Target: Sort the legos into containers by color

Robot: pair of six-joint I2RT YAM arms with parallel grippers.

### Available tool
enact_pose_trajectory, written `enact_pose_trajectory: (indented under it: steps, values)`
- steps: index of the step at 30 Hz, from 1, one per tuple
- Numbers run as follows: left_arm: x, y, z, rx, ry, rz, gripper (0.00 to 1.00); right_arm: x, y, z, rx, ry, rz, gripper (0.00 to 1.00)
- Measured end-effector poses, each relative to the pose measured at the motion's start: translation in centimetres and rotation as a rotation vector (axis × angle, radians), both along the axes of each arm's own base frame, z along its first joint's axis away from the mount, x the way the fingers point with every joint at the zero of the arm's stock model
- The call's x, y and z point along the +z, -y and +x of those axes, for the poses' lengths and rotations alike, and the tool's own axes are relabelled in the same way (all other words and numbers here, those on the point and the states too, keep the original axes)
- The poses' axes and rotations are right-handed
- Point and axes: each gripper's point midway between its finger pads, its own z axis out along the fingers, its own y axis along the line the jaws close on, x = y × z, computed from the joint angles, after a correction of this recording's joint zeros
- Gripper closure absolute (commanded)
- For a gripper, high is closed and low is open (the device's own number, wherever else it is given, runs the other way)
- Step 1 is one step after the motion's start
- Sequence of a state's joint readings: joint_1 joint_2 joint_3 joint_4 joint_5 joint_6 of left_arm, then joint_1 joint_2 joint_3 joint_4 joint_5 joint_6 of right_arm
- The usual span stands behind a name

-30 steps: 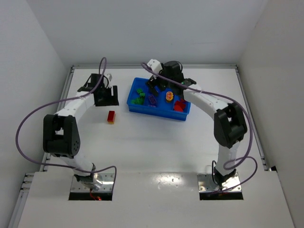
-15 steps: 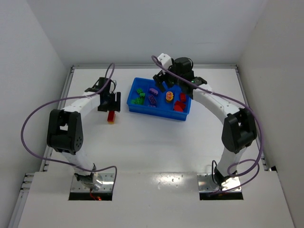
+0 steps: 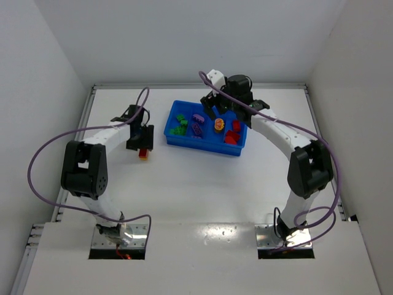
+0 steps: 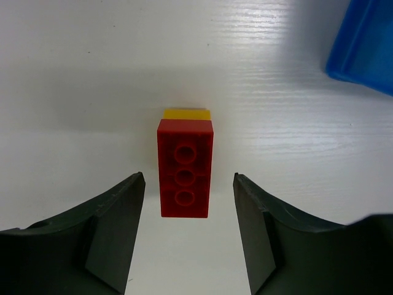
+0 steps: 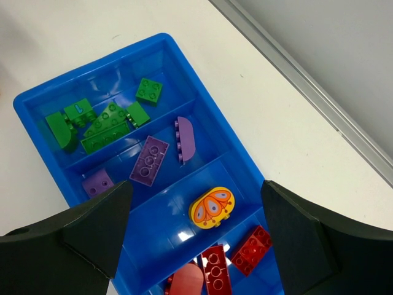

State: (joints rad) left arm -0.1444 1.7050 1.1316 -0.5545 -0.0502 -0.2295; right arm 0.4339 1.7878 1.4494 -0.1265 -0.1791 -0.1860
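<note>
A red lego [image 4: 185,168] with a yellow lego [image 4: 186,114] stuck underneath it lies on the white table, left of the blue tray [image 3: 206,145]. My left gripper [image 4: 187,184] is open and straddles the red brick's near end, with a gap on each side. In the top view this clump [image 3: 143,153] sits just below the left gripper [image 3: 140,142]. My right gripper [image 5: 196,190] hangs open and empty above the tray [image 5: 37,101]. The containers hold green legos [image 5: 104,120], purple legos [image 5: 150,160], an orange-patterned yellow lego [image 5: 212,207] and red legos [image 5: 215,273].
A corner of the blue tray [image 4: 365,49] shows at the upper right of the left wrist view. The table's raised rim [image 3: 159,86] runs along the back under white walls. Purple cables [image 3: 37,160] loop beside both arms.
My left gripper has come down toward the near side over the red and yellow clump, and its fingers have narrowed. My right gripper shifted right above the tray, then held still.
</note>
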Motion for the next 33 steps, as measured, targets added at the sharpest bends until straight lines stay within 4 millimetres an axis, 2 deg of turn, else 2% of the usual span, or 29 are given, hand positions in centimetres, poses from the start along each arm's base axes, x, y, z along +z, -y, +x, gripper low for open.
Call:
enact_pose_trajectory:
  steps: [4,9,14,19,20,23,27,33]
  values:
    - [-0.5,0.0,-0.1,-0.001,-0.013,0.001,0.41,-0.1,0.1,-0.1,-0.001,-0.005,-0.002,0.14]
    - [-1.7,0.0,-0.4,-0.003,-0.048,0.002,0.42,-0.4,0.1,-0.2,-0.002,-0.013,-0.003,0.14]
    - [-2.4,0.1,-0.7,-0.004,-0.071,0.002,0.54,-0.7,0.2,-0.3,-0.002,-0.021,-0.007,0.14]
    - [-2.4,0.3,-0.7,-0.011,-0.073,-0.011,0.53,-1.1,0.2,-0.5,-0.001,-0.029,-0.01,0.14]
    - [-2.4,0.4,-0.7,-0.014,-0.073,-0.017,0.46,-1.2,0.2,-0.5,0.0,-0.03,-0.01,0.14]
    - [-2.1,0.6,-0.7,-0.024,-0.069,-0.027,0.36,-1.5,0.3,-0.7,0.002,-0.039,-0.013,0.14]
    - [-1.3,0.8,-0.5,-0.031,-0.046,-0.036,0.36,-1.6,0.3,-0.7,0.002,-0.04,-0.012,0.14]
    - [-0.9,0.8,-0.4,-0.032,-0.034,-0.039,0.49,-1.6,0.3,-0.7,0.003,-0.04,-0.012,0.14]
